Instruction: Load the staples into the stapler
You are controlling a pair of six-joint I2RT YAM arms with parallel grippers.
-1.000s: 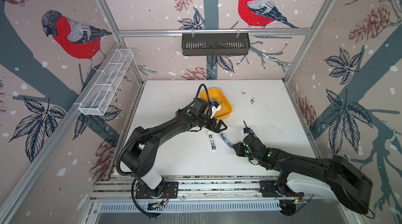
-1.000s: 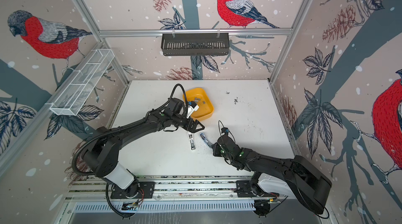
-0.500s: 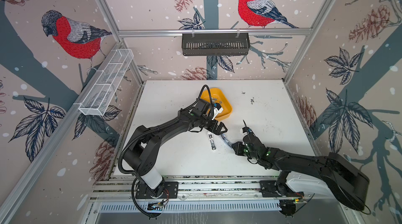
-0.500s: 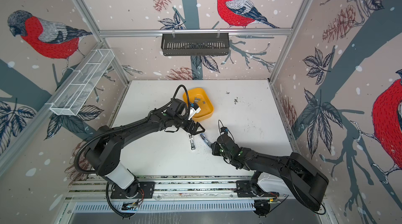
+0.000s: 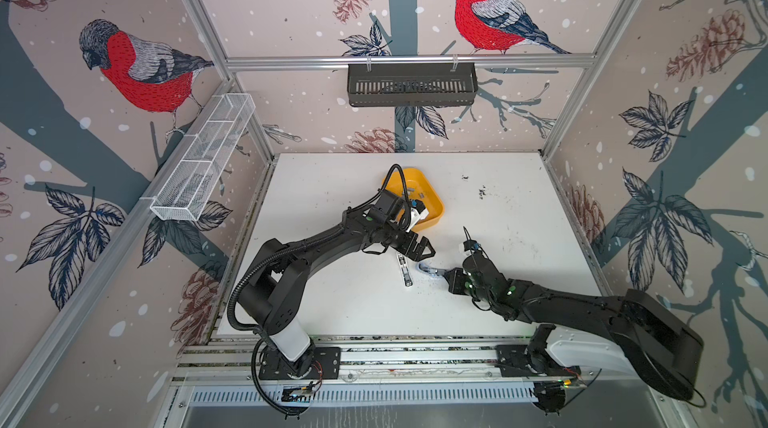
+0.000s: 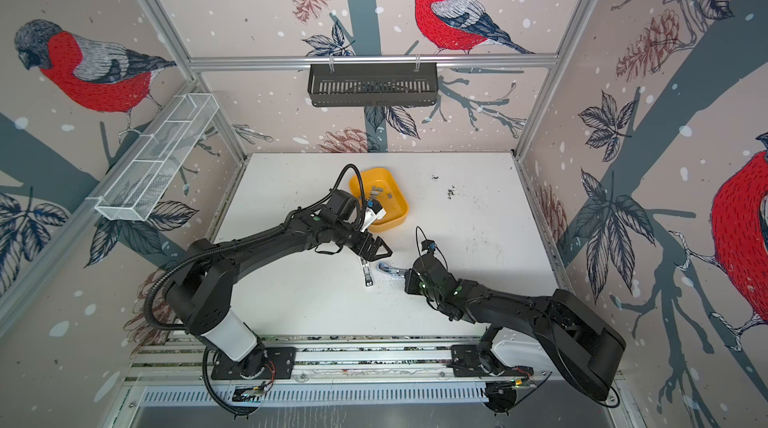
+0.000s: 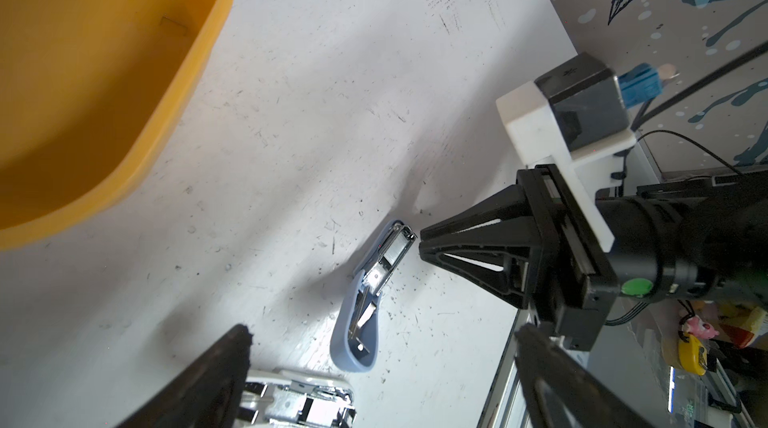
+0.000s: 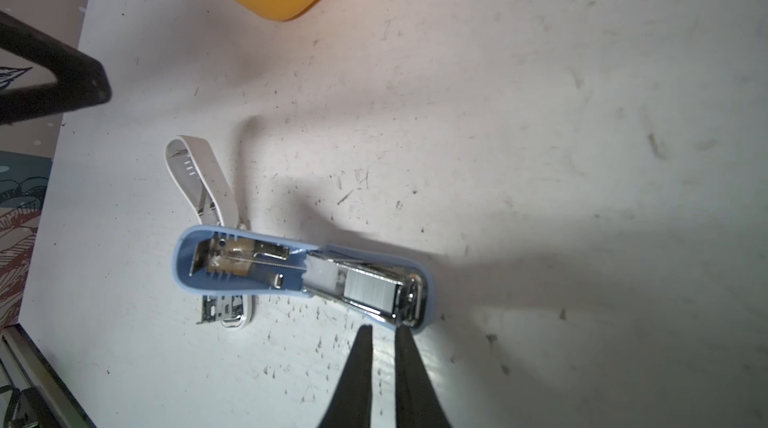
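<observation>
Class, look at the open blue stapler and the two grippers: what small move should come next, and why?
Probably fold the lid of the blue stapler shut. A strip of staples already sits in its channel, while the lid lies flat open. The right gripper, shut and empty, is beside the front end, so the open left gripper, hovering nearby, seems best placed to do it.
</observation>
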